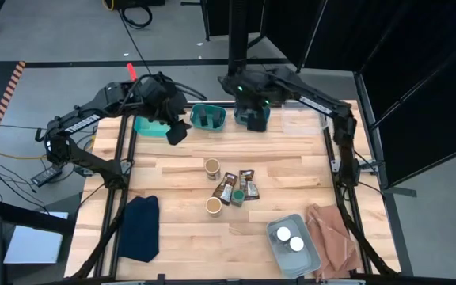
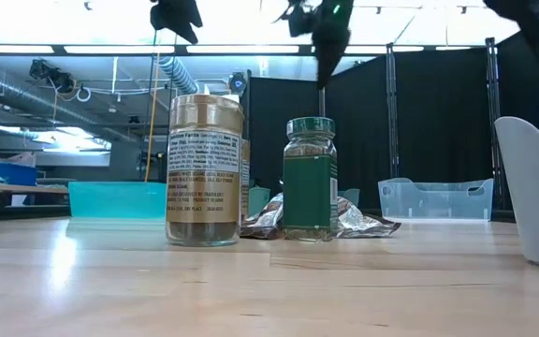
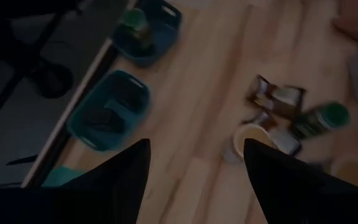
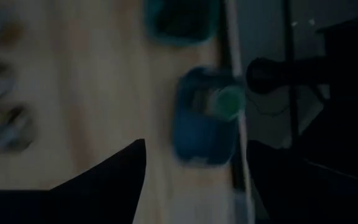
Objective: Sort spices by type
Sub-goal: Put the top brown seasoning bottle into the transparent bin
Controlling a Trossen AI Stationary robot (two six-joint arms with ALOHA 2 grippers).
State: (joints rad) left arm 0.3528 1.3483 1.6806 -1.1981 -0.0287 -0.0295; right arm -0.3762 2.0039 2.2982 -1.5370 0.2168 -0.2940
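Two tan-topped jars stand upright mid-table, with brown packets and a green-lidded jar between them. The low view shows a tan-topped jar and the green-lidded jar standing on their bases. Two white-lidded jars sit in a grey bin. My left gripper hangs open above the far-left part of the table, beside the teal bins. My right gripper hangs open over a blue bin holding a green-lidded jar.
Teal bins line the far edge, one holding dark jars; a pale clear bin stands farther right. A dark blue cloth lies near-left and a tan cloth near-right. Bare wood shows between the far bins and the jars.
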